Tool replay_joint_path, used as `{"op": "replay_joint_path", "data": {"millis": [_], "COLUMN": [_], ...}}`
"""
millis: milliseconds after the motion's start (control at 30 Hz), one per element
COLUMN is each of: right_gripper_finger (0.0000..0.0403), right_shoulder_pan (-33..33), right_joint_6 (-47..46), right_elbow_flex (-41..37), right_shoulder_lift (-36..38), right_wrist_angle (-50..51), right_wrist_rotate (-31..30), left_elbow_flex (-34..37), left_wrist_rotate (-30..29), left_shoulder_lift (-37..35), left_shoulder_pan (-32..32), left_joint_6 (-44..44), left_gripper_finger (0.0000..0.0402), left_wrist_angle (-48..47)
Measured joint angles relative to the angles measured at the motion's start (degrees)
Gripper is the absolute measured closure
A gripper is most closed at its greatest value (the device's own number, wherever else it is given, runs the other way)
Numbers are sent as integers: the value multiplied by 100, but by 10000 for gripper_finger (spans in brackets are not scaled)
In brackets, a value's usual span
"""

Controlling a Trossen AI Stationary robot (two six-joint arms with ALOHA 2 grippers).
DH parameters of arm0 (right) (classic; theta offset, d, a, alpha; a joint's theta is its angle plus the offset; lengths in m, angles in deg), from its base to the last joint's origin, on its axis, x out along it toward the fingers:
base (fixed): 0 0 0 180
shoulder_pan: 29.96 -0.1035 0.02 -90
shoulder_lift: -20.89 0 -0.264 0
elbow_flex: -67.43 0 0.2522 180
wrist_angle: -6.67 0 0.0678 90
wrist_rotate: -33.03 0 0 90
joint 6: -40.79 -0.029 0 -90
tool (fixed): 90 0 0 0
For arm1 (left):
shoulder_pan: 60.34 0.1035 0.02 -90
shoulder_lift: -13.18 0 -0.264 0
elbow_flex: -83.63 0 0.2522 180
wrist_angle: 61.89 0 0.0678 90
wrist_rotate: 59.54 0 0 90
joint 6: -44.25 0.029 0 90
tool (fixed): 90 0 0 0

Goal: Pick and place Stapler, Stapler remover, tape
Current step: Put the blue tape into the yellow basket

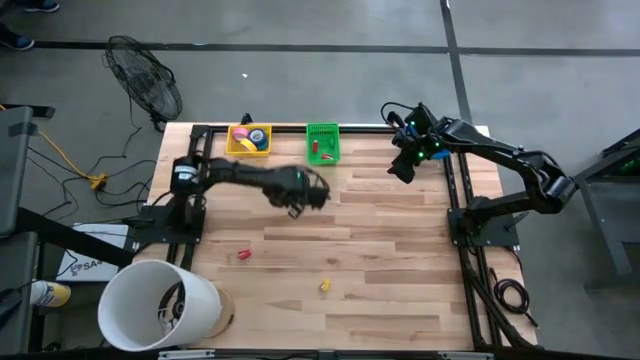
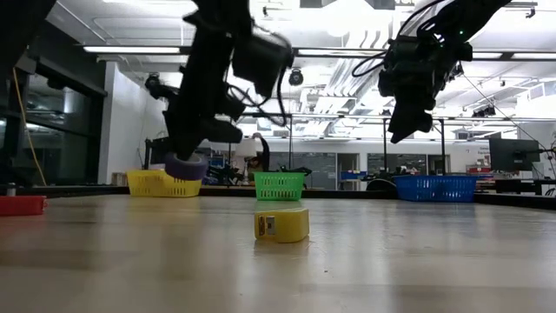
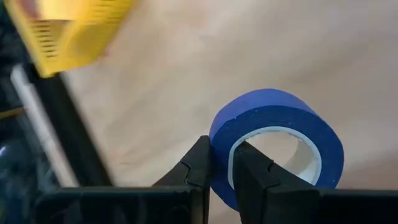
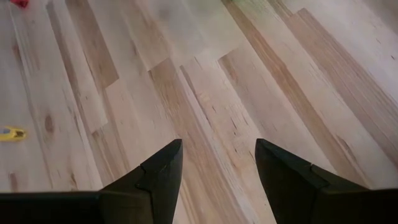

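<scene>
From the high view we see the left gripper (image 1: 308, 196) out over the middle of the wooden table (image 1: 400, 260), below the yellow basket (image 1: 248, 140) and the green basket (image 1: 322, 143) that stand at the far edge. The yellow basket holds several tape rolls. The right gripper (image 1: 403, 168) hangs over the table's far right part, with a blue basket under its wrist. A small red piece (image 1: 243, 256) and a small yellow piece (image 1: 324, 286) lie on the near half of the table.

From the low view we see the left gripper (image 2: 187, 156) raised above the tabletop with the blue tape roll (image 2: 186, 166) at its tips, clear of the wood. The yellow piece (image 2: 281, 224) rests in front, and the blue basket (image 2: 434, 188) stands far off to the right.

In the left wrist view we find the 2 fingers (image 3: 198, 171) pinched tight on the wall of the blue tape roll (image 3: 280, 118), 1 finger outside and 1 inside its open centre, with the yellow basket (image 3: 62, 31) beyond.

In the right wrist view the 2 fingers (image 4: 158, 177) stand spread apart over bare wood, gripping nothing.
</scene>
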Motion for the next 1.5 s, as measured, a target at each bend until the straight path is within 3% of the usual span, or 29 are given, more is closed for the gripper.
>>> {"op": "replay_joint_path", "data": {"millis": [267,733,967,1267,1500], "right_gripper_finger": [210,210,210,210,210], "right_shoulder_pan": [-2,0,0,0,-1], "right_joint_6": [-212,-644,-902,-1181,-1285], "right_elbow_flex": [0,0,0,0,0], "right_shoulder_lift": [0,0,0,0,0], "right_wrist_angle": [13,-23,-96,-231,-267], "right_wrist_rotate": [-43,-326,-487,-609,-621], "left_elbow_flex": [0,-4,0,6,575], "left_wrist_rotate": [-784,-2076,-2455,-2452,-2533], "left_shoulder_lift": [-8,-244,-238,-232,-223], "left_shoulder_pan": [1320,2890,3268,3375,3370], "left_joint_6": [134,-46,-308,-686,-470], "left_gripper_finger": [360,358,358,358,359], "left_wrist_angle": [-666,-563,-297,-163,76]}}
